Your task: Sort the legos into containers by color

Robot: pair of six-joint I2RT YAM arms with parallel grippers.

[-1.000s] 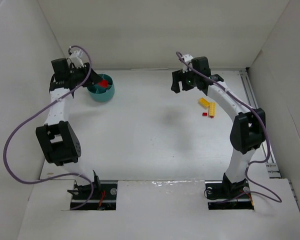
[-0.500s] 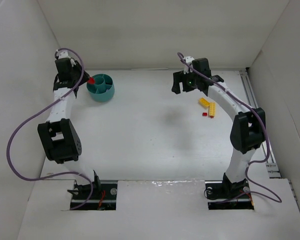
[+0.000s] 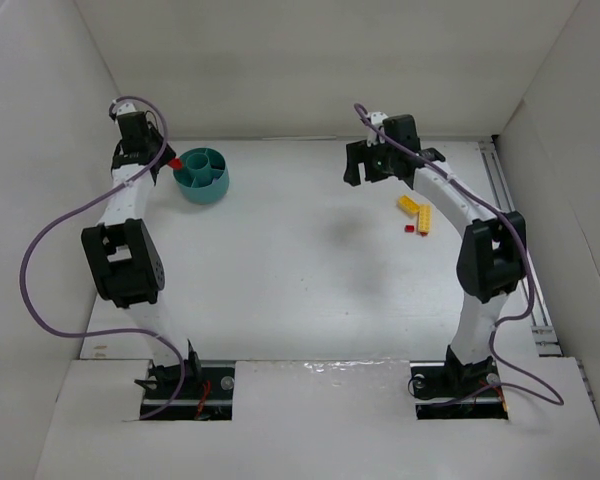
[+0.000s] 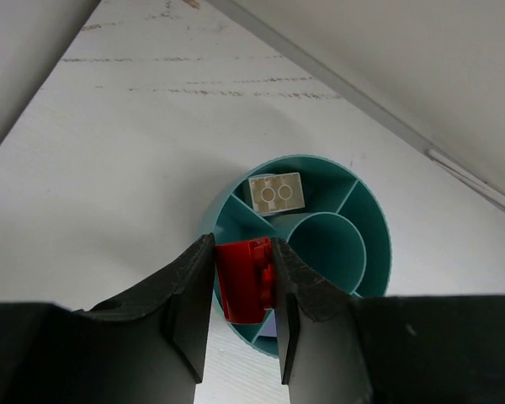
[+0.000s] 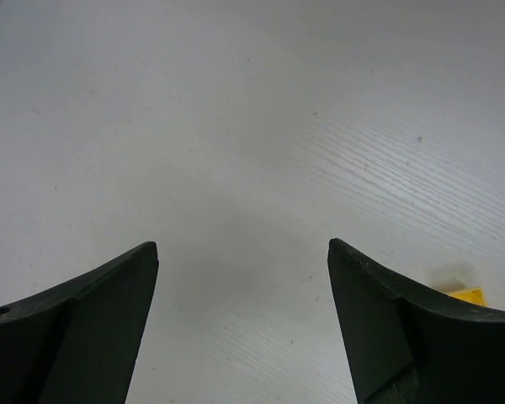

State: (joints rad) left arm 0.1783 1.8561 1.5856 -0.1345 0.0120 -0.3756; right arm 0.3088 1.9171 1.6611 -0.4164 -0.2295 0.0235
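A red lego brick [image 4: 242,290] is pinched between the narrowly set jaws of the left gripper [image 4: 241,246] and is held at the left rim of the teal divided bowl [image 4: 372,252], at the far left of the table [image 3: 300,280]. A pale brick [image 4: 275,193] is seen lying in an outer compartment just beyond the held brick. The right gripper [image 3: 360,170] is held just right of the middle, toward the back, with jaws spread wide on nothing, while two yellow bricks [image 3: 416,213] and a tiny red piece [image 3: 410,229] are seen on the table nearer and to its right, apart from it.
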